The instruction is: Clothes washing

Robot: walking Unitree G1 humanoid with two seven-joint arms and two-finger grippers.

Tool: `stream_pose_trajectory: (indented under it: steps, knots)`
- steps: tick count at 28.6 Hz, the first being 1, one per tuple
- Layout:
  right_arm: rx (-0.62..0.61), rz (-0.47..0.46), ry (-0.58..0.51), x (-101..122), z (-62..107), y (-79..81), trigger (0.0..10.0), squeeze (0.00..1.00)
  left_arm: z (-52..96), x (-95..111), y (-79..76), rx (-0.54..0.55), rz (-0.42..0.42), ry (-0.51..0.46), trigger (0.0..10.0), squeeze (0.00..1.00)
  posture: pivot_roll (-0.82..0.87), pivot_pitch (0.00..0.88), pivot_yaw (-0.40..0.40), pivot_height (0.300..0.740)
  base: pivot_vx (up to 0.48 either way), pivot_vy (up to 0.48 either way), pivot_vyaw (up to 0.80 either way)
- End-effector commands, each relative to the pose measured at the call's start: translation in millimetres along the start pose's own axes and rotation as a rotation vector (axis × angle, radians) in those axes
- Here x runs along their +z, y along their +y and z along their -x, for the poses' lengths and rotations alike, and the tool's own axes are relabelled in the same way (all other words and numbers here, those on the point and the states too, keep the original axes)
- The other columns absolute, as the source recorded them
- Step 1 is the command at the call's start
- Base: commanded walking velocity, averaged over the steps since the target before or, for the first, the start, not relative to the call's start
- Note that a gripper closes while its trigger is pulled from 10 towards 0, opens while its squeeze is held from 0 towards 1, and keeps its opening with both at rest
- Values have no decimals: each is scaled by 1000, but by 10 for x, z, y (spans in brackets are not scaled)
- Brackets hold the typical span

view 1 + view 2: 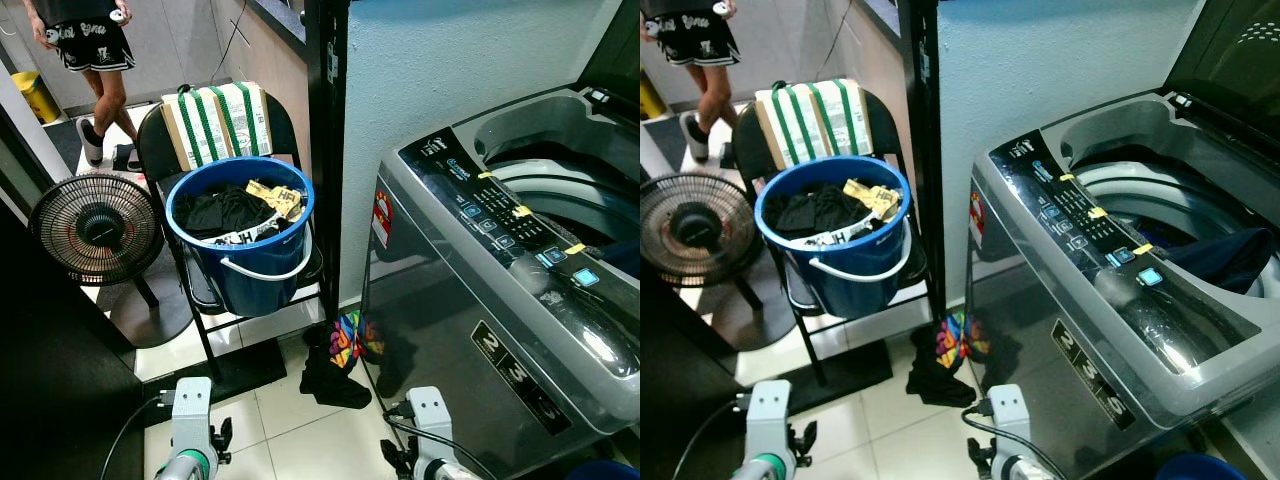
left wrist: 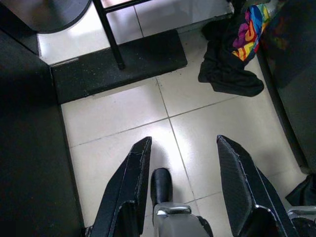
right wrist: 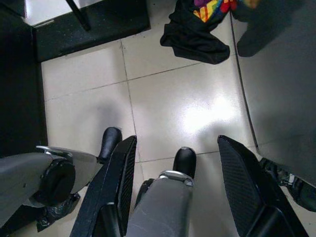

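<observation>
The washer [image 1: 1120,290] stands on the robot's right with its lid up, and something dark blue already lies inside the drum. A blue bucket [image 1: 245,245] full of dark clothes sits on a black chair [image 1: 200,290] ahead and to the left. A fan [image 1: 97,228] stands beside the chair. A person [image 1: 95,50] stands far back.

On the floor [image 2: 148,113], one dark cloth [image 1: 338,368] with bright colours on it lies just beside the washer's front corner. It looks like it fell and needs picking up.

Both arms hang low, pointing down at the tiles. The left gripper [image 2: 185,168] has its fingers spread wide and holds nothing. The right gripper [image 3: 177,182] is the same, wide and empty.

The cloth lies ahead of both grippers, between them but a bit more to the right side. So the right arm looks nearer. The cloth is a loose heap stretched from the washer toward the chair, so a grab down on its dark end should work
</observation>
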State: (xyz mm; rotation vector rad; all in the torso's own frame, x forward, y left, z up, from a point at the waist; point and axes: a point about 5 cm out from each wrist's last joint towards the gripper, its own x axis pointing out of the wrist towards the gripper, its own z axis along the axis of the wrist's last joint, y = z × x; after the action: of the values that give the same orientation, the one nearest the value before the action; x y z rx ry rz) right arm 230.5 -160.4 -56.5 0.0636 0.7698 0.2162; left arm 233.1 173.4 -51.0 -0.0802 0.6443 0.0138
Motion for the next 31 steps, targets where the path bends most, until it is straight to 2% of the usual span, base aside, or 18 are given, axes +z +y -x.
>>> stream_pose_trajectory:
  steps: [1, 6, 16, 21, 25, 31]
  knots:
    - [0, -12, 28, -80, 11, 21, 10000, 0, 29, -96, 29, 7, -14, 43, 10000, 0, -9, 55, 122, 740, 0, 0, 0]
    - [5, -1, 28, -108, 18, 33, 10000, 0, 33, -115, 10, -2, -17, 48, 10000, 0, -13, 62, 122, 740, 0, 0, 0]
    - [36, 14, 34, -82, 3, 66, 10000, 0, 56, -162, 38, 30, 13, 52, 10000, 0, 24, 58, 66, 740, 0, 0, 0]
    - [59, 54, 39, -32, -3, 46, 10000, 0, 82, -208, 74, 66, 47, 52, 10000, 0, 38, 55, 28, 740, 0, 0, 0]
    - [53, 86, 37, -5, -12, 47, 10000, 0, 110, -263, 86, 76, 57, 60, 10000, 0, 37, 49, 20, 740, 0, 0, 0]
    - [52, 81, 38, -1, -16, 55, 10000, 0, 118, -279, 89, 76, 56, 62, 10000, 0, 31, 40, 30, 740, 0, 0, 0]
